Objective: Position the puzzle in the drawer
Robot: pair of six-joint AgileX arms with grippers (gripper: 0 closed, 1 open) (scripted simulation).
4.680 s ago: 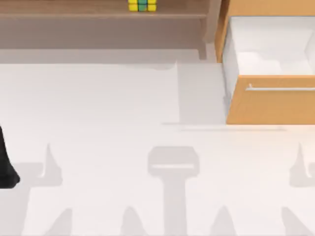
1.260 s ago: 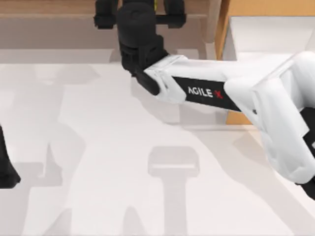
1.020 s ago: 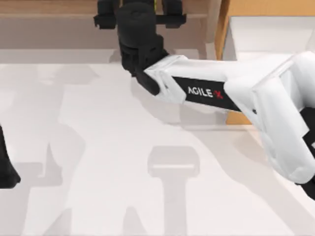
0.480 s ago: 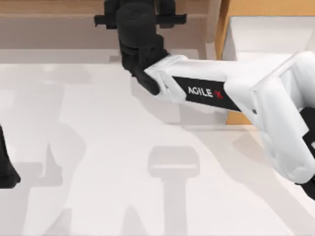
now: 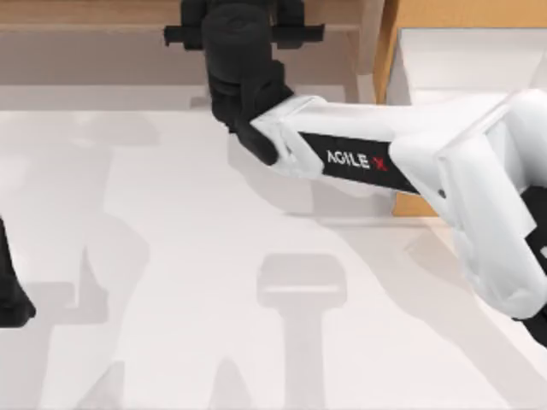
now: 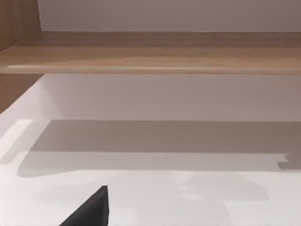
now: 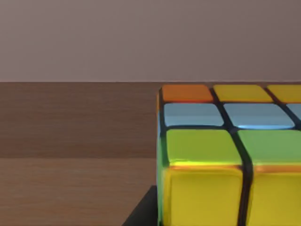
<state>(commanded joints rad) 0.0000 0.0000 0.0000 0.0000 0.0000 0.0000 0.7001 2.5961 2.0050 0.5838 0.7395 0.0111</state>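
Note:
The puzzle (image 7: pixel 225 160) fills the close right wrist view: yellow, green, pale blue and orange tiles, resting on the brown shelf board (image 7: pixel 70 141). My right gripper (image 5: pixel 244 10) reaches over the table to the shelf at the back, its black wrist hiding the puzzle from above. Its two fingers stand close on either side of where the puzzle sits, and one dark finger (image 7: pixel 143 212) lies against the puzzle's side. The drawer (image 5: pixel 386 51) stands open at the back right, white inside, partly under my right arm. My left arm (image 5: pixel 10 295) is parked at the table's left edge.
The brown wooden shelf (image 5: pixel 102 17) runs along the back left, with an upright post (image 5: pixel 367 51) between it and the drawer. The left wrist view shows the shelf board (image 6: pixel 150 56) and the white tabletop (image 6: pixel 188 197) below it.
The right arm came in from the right to the shelf. Over the last second its fingers drew inward around the puzzle; in the last half second they have hardly moved.

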